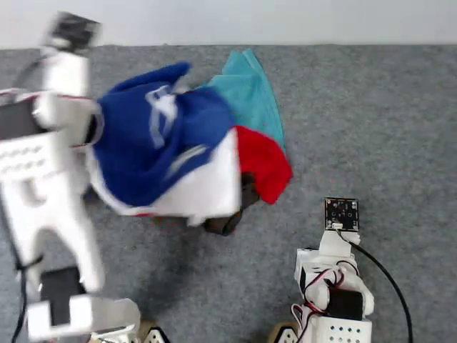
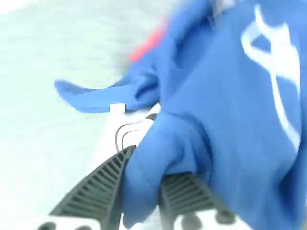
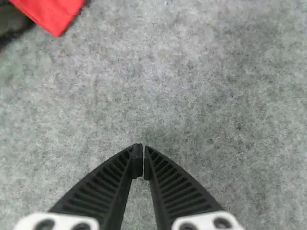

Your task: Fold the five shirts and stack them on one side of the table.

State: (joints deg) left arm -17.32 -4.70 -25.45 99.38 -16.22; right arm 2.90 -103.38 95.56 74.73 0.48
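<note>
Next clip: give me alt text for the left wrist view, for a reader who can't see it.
The left claw is shut on a bunched fold of the blue shirt, which bears white markings. Red fabric shows beyond it, with the pale table alongside.

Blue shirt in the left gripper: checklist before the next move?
1. Grip: ok, left gripper shut on blue shirt, fabric bunched in its jaws.
2. Blue shirt separated from the others: not ok, it drapes over the white shirt.
3. Second arm free to help: ok, right gripper shut, empty, above bare table.
4. All five shirts accounted for: cannot tell; teal shirt, red shirt and a dark garment also show.
</note>
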